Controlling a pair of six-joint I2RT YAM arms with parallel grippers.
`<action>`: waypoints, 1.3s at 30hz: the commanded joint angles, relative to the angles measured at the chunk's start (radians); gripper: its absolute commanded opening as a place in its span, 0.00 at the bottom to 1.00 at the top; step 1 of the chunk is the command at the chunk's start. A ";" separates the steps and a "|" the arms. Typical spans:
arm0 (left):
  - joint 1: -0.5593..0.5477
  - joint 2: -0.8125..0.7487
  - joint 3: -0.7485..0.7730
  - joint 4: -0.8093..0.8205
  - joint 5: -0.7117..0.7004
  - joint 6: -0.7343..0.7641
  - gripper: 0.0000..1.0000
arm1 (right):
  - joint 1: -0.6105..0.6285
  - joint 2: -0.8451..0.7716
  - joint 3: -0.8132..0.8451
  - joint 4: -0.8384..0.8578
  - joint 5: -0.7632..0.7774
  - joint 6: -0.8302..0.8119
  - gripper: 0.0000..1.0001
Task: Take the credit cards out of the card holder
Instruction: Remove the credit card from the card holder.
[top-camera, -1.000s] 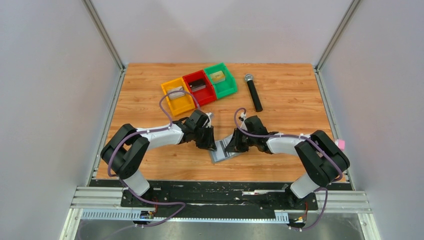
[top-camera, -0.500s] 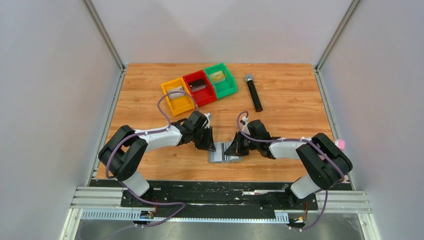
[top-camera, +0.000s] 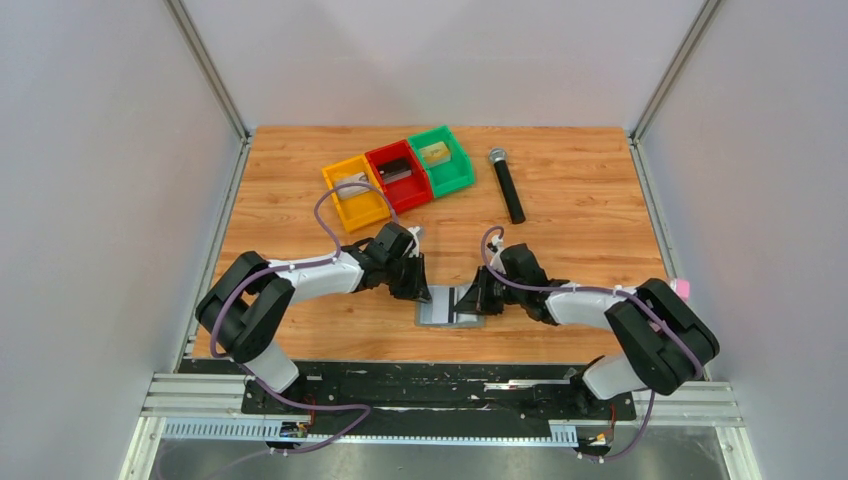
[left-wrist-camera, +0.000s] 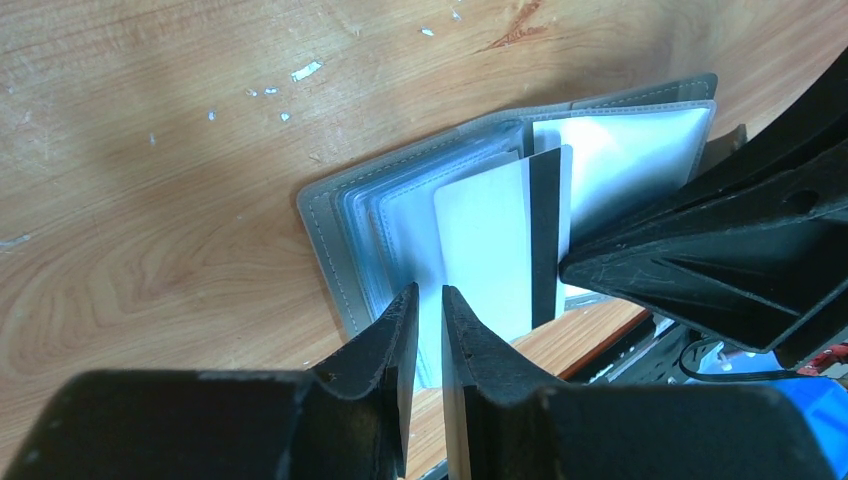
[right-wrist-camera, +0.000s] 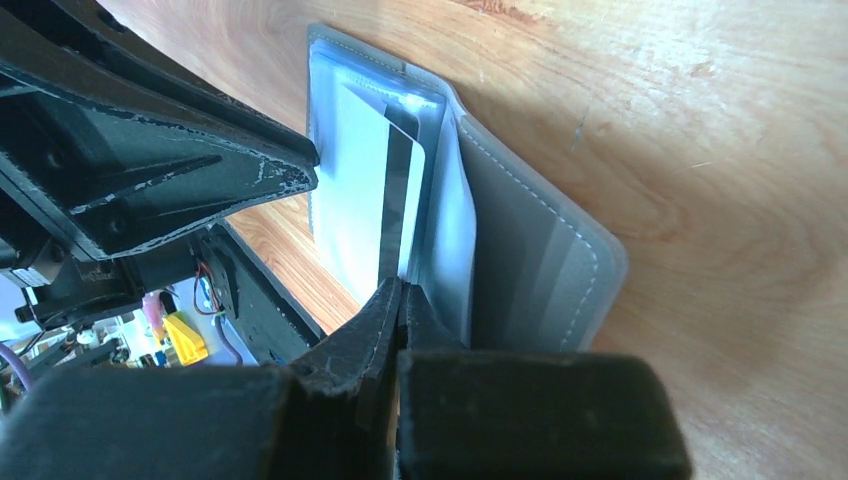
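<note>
Both arms reach inward, low over the table (top-camera: 600, 200), and their grippers meet at lower centre of the top view. The left gripper (left-wrist-camera: 430, 300) stands a narrow slit apart over a clear sleeve (left-wrist-camera: 390, 230); whether it pinches, I cannot tell. The right gripper (right-wrist-camera: 398, 290) is closed, tips at the edge of the card (left-wrist-camera: 490, 250). The holder (left-wrist-camera: 325, 215) lies open there, grey-edged, with the white, black-striped card on its sleeves.

1 fixed camera looks down from high behind the near edge over the whole tabletop (top-camera: 600, 200). 2 wrist cameras face each other, close over the card holder (right-wrist-camera: 540, 260), which all 3 share.
</note>
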 joint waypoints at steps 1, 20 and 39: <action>-0.003 0.004 -0.030 -0.073 -0.041 0.031 0.24 | -0.002 -0.059 -0.003 -0.038 0.044 -0.028 0.00; -0.003 -0.086 0.133 -0.186 0.038 -0.028 0.52 | -0.003 -0.217 0.082 -0.205 0.189 -0.291 0.00; 0.007 -0.056 0.133 -0.118 0.086 -0.072 0.41 | -0.003 -0.085 0.228 -0.301 0.090 -0.214 0.19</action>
